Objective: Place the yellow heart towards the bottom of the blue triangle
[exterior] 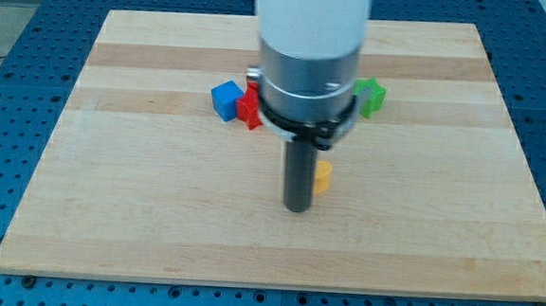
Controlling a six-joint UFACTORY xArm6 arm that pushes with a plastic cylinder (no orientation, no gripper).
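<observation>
My tip (297,209) rests on the wooden board (155,212) just below its middle. A yellow block (323,178) sits right beside the rod, on the view's right, and is partly hidden by it; its shape is hard to make out. A blue block (226,100) lies up and to the view's left of the tip. A red block (249,109) touches the blue block's right side. The arm's body hides the part of the board behind it.
A green block (371,95) shows at the right of the arm's body, partly hidden. The board lies on a blue perforated table (11,80). The arm's white and grey body (310,51) covers the top middle of the view.
</observation>
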